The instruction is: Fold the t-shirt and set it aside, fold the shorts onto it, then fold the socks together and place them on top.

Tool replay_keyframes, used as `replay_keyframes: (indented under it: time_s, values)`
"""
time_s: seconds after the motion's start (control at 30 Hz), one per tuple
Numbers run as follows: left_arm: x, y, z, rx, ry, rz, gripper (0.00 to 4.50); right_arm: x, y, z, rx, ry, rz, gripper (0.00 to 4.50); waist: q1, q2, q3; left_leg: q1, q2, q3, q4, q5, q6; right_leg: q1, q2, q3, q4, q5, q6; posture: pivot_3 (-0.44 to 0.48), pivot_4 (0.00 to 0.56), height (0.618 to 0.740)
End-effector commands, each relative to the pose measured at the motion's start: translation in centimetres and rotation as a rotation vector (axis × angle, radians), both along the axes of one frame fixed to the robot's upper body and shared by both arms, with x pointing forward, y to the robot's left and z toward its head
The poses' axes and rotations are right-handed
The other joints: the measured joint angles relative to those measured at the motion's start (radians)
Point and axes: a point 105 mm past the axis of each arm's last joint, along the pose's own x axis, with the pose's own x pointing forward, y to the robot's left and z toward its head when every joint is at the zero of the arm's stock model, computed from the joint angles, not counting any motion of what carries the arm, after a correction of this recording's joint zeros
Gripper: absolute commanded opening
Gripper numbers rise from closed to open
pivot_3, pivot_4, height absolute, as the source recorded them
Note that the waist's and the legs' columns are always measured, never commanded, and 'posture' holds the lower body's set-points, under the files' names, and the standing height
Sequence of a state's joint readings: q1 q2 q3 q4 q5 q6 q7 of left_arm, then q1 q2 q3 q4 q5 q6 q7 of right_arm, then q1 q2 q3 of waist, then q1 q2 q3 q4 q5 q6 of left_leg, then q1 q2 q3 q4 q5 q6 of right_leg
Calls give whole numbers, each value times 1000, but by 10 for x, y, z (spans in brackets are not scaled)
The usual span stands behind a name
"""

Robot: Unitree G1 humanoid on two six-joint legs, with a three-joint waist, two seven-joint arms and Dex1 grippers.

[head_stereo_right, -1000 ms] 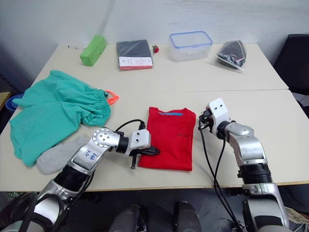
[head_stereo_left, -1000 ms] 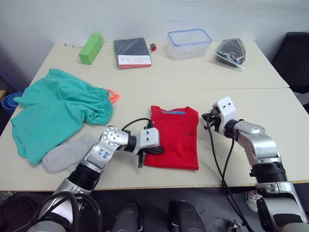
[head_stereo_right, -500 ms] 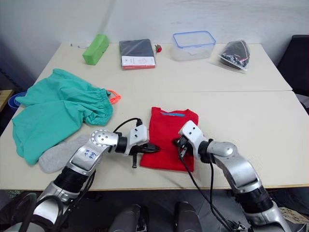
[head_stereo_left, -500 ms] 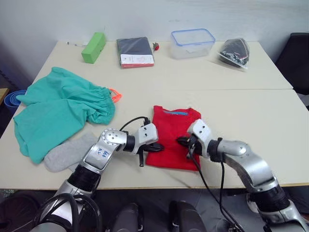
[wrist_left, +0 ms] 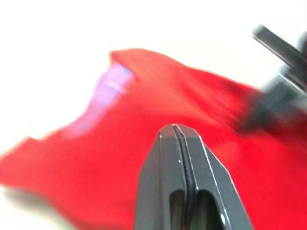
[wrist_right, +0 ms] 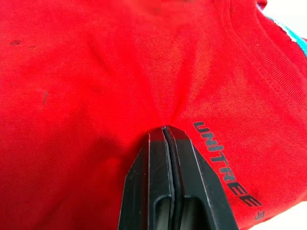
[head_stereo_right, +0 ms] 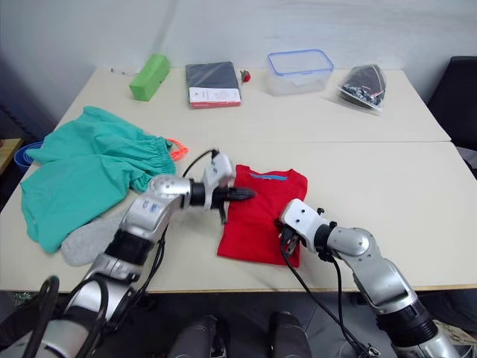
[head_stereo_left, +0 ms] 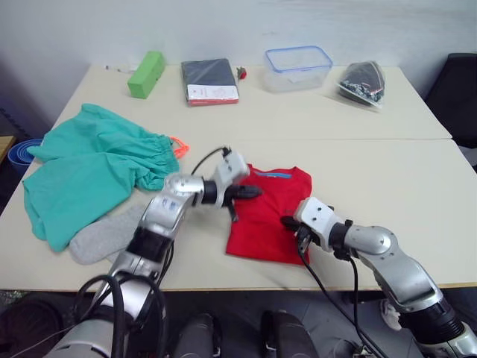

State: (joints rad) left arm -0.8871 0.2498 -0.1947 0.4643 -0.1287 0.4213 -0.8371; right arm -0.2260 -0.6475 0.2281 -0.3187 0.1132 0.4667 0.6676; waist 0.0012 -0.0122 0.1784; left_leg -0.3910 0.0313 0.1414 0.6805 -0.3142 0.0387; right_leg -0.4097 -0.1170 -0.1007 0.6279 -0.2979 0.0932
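A plain office or lab-style room set up for robot trials. 2 beige tables (head_stereo_left: 387,160) stand pushed together, their seam running left to right, against a bare white wall (head_stereo_left: 223,22). A dark office chair (head_stereo_left: 455,82) sits at the far right. Along the far edge lies a loose mix of props: a green box (head_stereo_left: 144,73), a dark packaged item (head_stereo_left: 209,80), a clear plastic container with a blue rim (head_stereo_left: 297,67) and a bag of dark small parts (head_stereo_left: 363,82). A blue object (head_stereo_left: 20,153) rests on the floor at the left.

Left hand (head_stereo_left: 253,192) moved from t-shirt (head_stereo_left: 264,216) near-left edge up to collar-side edge; right hand (head_stereo_left: 289,222) swung onto shirt's right edge.
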Motion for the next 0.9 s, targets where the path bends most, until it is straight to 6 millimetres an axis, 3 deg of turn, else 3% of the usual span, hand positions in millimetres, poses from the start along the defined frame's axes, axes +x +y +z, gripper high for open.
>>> replay_keyframes:
  time_s: [0.03, 0.17, 0.33, 0.43, 0.53, 0.63, 0.77, 0.9]
  values:
    - [26, 10, -19, 74, 46, 125, 0, 2, -3, -2, -10, 9, -13, 30, -3, 0, 0, 0, 0, 0, 0, 0, 0, 0, 0, -1, -1, 0, 0, 0, 150, 740]
    - [48, 27, -32, 169, 18, 240, 0, 7, -7, 4, -10, -7, -26, 30, -3, -3, 1, 0, 0, 1, -1, 0, 0, -1, 1, -2, 0, 0, 0, 0, 150, 740]
    - [70, 40, 7, 52, -102, 380, 0, 15, -13, 13, 5, -39, -65, 30, -2, -5, 2, 0, 0, 1, 0, 0, 1, -1, -3, -3, 0, 1, 1, 0, 150, 740]
    - [70, 42, 33, -52, -153, 344, 0, 17, -13, 21, 49, -51, -76, 30, -2, -5, 2, -2, 0, 1, 0, 0, 1, -3, -3, -4, 0, 1, 1, 0, 150, 740]
    - [62, 44, 46, -92, -188, 247, 0, 15, -12, 29, 104, -52, -81, 30, -3, -5, 2, -4, 0, 1, 0, 0, 0, -5, -2, -4, 0, 1, 1, 0, 150, 740]
    - [29, 46, 56, -75, -261, 34, 0, 10, -12, 39, 166, -39, -81, 30, -8, -4, 2, -6, 0, 1, 0, 0, 0, -5, 1, -5, 1, 1, 1, 0, 150, 740]
    - [-35, 45, 56, -64, -260, -215, 0, -7, -14, 57, 321, 113, -72, 30, -13, -3, 3, -6, 1, 1, -1, -1, -1, -5, 1, -4, 2, 1, 1, 0, 150, 740]
    - [-81, 45, 50, -52, -191, -330, 821, -25, -34, 59, 444, 397, -110, 869, -4, -2, 3, -11, 2, -6, 3, -1, -1, -5, 0, -2, 1, 1, 0, 0, 150, 740]
